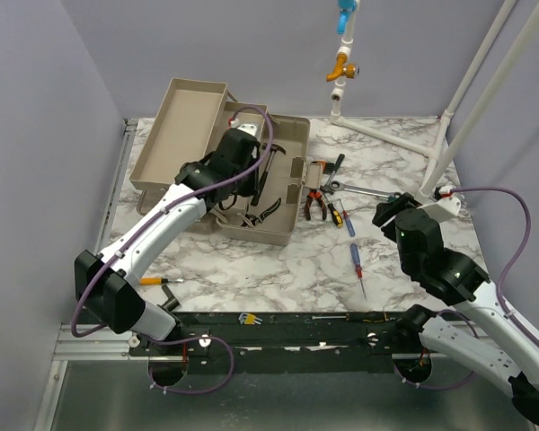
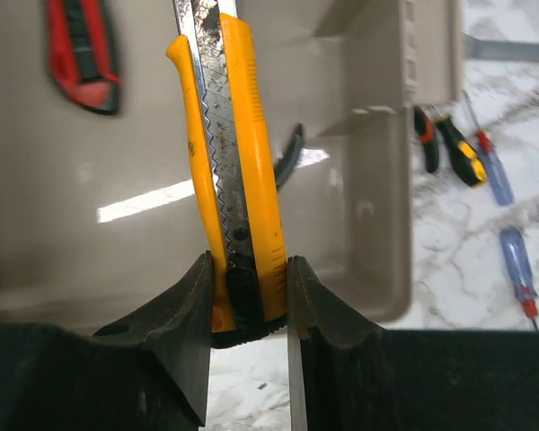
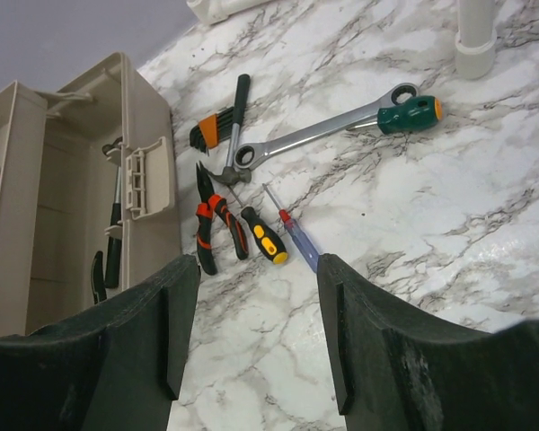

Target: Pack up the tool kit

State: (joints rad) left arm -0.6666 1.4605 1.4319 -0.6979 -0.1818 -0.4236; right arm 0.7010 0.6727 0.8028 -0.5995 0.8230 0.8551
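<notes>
Packing half done: the left gripper [image 2: 249, 269] pinches a yellow knife [image 2: 242, 135] over the open toolbox [image 1: 278, 235], where a red knife [image 2: 81, 54] and other tools [image 1: 262, 211], hard to identify, already lie. The right gripper [image 3: 259, 269] hangs wide and empty above orange pliers [image 3: 211, 229], wrench [image 3: 341, 126] and screwdrivers [image 3: 262, 238], unpacked on the table [image 1: 251, 269].

White-and-black arms [image 1: 153, 229] trail purple cables [image 1: 517, 208].

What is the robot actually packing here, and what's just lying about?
For the job: toolbox, yellow utility knife in the left hand, pliers, wrench, blue screwdriver.
Just lying about: white pipe frame, hanging orange valve.
</notes>
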